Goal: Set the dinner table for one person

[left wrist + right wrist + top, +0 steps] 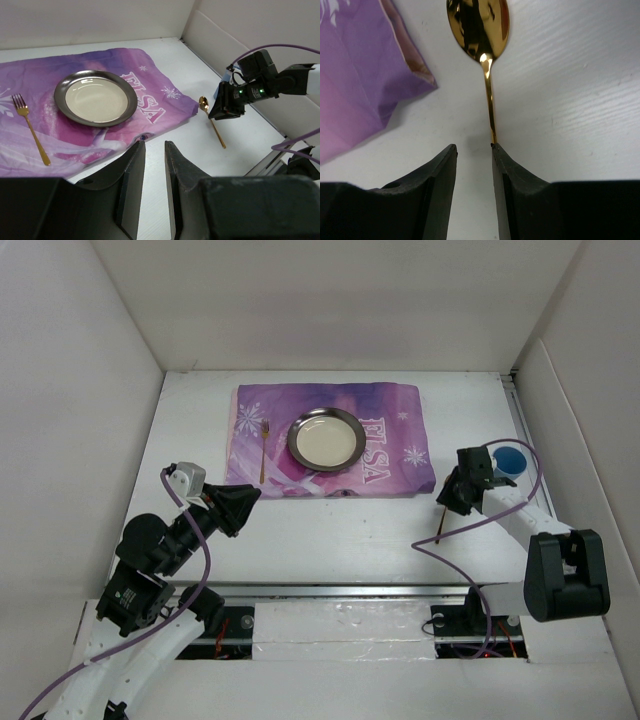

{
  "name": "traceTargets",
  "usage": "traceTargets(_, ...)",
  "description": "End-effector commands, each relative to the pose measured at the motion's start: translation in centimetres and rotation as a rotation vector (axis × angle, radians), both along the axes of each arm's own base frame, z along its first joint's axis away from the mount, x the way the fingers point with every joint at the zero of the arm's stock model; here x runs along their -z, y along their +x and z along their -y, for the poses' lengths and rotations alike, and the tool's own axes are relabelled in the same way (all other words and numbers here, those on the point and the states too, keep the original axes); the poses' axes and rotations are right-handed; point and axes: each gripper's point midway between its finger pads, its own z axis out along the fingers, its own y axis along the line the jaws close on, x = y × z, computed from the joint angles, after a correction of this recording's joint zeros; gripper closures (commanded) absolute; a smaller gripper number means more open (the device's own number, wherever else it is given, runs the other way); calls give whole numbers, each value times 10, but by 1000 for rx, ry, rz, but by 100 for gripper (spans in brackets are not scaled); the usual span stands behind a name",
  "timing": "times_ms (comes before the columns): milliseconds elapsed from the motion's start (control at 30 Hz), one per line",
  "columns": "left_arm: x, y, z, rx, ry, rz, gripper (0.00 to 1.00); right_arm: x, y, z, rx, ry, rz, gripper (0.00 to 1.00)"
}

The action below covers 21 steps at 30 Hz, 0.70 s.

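The white dinner table (330,540) holds a purple "ELSA" mat (390,430). On the mat sit a silver plate (325,438) and, left of it, a gold fork (264,450). A gold spoon (487,50) lies on the bare table just right of the mat's corner; it also shows in the left wrist view (212,122). My right gripper (472,147) is open and low over the spoon's handle, which runs under its right fingertip (496,150), not between the jaws. My left gripper (154,145) is slightly open and empty, hovering off the mat's near left edge (240,502).
A blue cup (510,462) stands at the right, behind my right arm. White walls enclose the table on three sides. A silver rail (340,590) runs along the near edge. Purple cables hang by both arms.
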Motion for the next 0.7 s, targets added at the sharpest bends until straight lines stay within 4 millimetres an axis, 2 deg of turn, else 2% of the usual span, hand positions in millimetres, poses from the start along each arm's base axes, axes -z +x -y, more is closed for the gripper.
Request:
traceTargets(0,-14,-3,-2,1,-27,66,80,-12,19,14,12,-59,18,61)
traceTargets(267,-18,-6,-8,-20,-41,85,79,8,22,35,48,-109,-54,64)
traceTargets(500,-18,-5,-7,-19,-39,83,79,13,24,35,-16,-103,-104,66)
traceTargets(667,-17,-4,-7,-19,-37,81,79,16,23,26,-66,-68,-137,74)
